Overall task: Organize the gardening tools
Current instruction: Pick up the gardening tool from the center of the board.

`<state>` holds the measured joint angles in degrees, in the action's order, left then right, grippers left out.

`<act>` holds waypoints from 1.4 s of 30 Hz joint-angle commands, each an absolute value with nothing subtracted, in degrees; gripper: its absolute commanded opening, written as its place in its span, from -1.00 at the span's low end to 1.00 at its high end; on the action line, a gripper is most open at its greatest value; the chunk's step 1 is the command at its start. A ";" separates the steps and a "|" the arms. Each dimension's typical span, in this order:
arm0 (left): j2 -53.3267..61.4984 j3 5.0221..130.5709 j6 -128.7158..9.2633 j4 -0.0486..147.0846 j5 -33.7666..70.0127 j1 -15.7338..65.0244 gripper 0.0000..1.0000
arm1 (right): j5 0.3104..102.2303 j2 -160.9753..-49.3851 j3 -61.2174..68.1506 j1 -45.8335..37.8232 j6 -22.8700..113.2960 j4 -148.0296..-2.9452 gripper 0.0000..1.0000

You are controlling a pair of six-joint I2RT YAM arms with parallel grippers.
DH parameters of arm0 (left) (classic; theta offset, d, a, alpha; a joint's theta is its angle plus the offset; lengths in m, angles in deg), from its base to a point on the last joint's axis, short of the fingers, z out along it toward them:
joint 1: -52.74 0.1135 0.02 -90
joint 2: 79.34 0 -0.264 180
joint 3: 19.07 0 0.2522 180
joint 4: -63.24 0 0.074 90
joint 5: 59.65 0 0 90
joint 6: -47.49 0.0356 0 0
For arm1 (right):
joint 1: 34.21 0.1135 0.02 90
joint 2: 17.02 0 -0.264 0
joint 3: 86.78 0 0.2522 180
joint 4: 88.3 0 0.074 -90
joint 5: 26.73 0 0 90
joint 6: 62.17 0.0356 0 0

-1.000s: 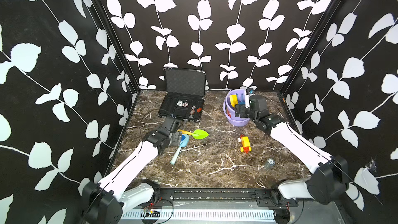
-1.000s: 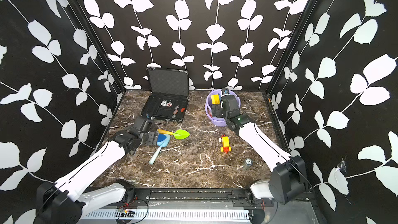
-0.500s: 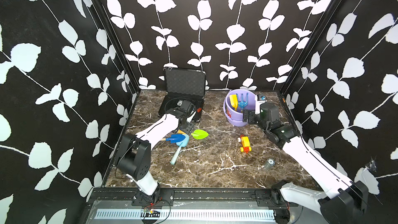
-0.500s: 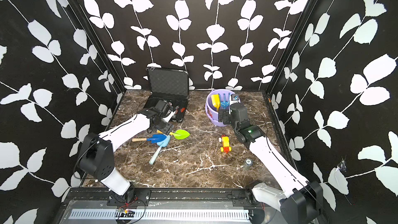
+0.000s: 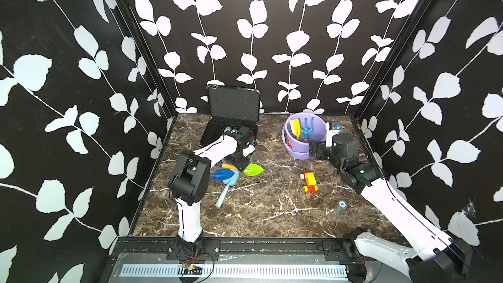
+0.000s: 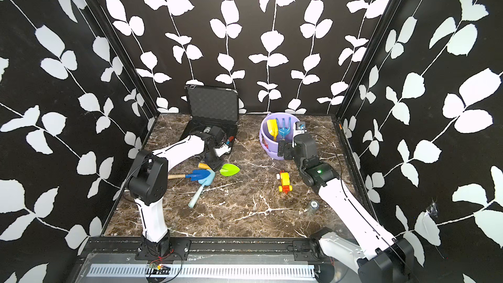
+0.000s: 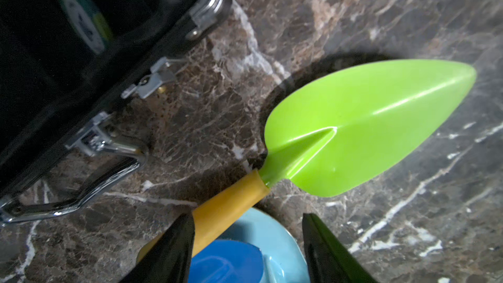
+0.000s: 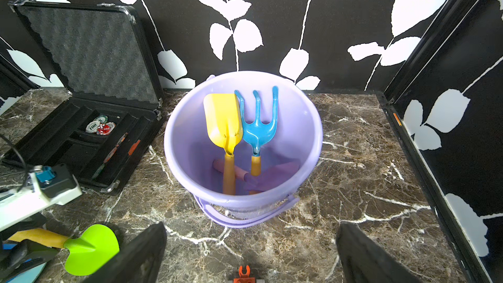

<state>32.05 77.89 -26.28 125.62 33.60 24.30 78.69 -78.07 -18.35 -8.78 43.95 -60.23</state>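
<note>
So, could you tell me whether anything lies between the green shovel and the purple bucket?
Nothing visible does: only bare marble lies between the green shovel and the purple bucket; the toy vehicle sits aside.

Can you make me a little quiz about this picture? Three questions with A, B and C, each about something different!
1. The black case is:
A. open
B. shut
C. upside down

2. How many shovels lie loose on the marble table?
A. one
B. three
C. six

3. The yellow shovel is:
A. in the black case
B. on the marble table
C. in the purple bucket

Answers:
1 A: its lid stands upright.
2 B: a green shovel, a blue shovel and a light-blue shovel lie close together.
3 C: it stands in the bucket beside the blue fork.
</note>
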 commanded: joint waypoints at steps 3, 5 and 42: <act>34.38 80.71 -23.65 129.73 32.35 24.49 0.30 | 78.91 -77.03 -18.85 -8.99 44.24 -61.48 0.99; 35.04 80.91 -23.02 130.22 32.71 24.50 0.30 | 78.92 -77.12 -18.95 -8.99 44.13 -61.68 0.99; 43.79 86.05 -20.50 129.55 34.06 22.07 -0.51 | 78.00 -76.31 -20.01 -9.05 43.92 -63.18 0.99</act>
<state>42.00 85.45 -20.24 133.01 35.19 22.85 77.64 -77.07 -19.38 -8.78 43.93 -60.58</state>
